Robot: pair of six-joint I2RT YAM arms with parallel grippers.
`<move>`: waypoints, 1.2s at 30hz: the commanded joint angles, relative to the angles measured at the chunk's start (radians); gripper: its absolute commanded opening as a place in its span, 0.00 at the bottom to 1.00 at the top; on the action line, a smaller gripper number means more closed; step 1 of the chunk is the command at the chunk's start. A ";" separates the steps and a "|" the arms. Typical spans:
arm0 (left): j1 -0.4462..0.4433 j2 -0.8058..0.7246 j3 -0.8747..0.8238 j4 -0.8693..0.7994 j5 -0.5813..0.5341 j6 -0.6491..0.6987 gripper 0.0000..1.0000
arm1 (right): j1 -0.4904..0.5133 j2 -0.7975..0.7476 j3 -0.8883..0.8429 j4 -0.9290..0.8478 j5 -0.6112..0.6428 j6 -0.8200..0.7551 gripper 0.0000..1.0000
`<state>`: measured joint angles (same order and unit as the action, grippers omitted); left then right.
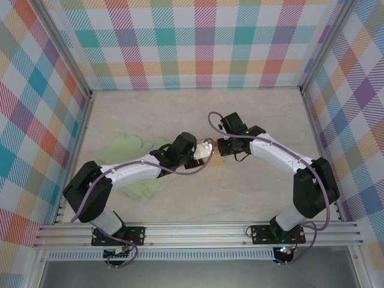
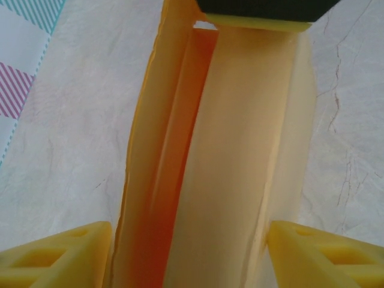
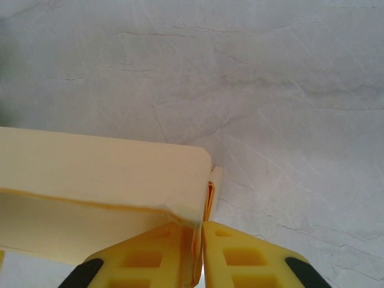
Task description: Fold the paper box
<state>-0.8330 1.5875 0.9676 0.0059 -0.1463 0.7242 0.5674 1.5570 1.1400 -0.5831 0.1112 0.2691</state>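
Pinching a thin flap of the yellow paper box (image 3: pixel 102 174), our right gripper (image 3: pixel 195 231) is nearly closed. Our left gripper (image 2: pixel 191 240) stands with jaws apart, straddling its other end. We see its long axis running gripper to gripper, near the green paper sheets (image 1: pixel 129 150).

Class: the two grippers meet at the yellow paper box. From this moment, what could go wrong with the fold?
1. The right gripper pinches just a thin edge of the paper box; a tug may tear it or slip off.
2. The left gripper straddles the half-formed walls, jaws apart; closing may crush them off the crease.
3. The green paper sheets lie under the left arm and could get dragged.
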 commanded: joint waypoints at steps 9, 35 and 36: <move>-0.026 0.070 0.048 -0.065 -0.048 0.013 0.46 | 0.011 -0.054 -0.031 -0.075 -0.046 0.022 0.39; -0.032 0.092 0.082 -0.135 -0.068 0.006 0.44 | -0.176 -0.025 -0.022 0.152 -0.377 0.203 0.57; -0.031 0.088 0.086 -0.143 -0.069 0.000 0.45 | -0.176 -0.029 -0.028 0.152 -0.375 0.200 0.57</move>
<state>-0.8558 1.6608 1.0409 -0.0444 -0.2115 0.7448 0.3874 1.5375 1.0874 -0.4690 -0.2058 0.4538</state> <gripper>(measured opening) 0.449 0.568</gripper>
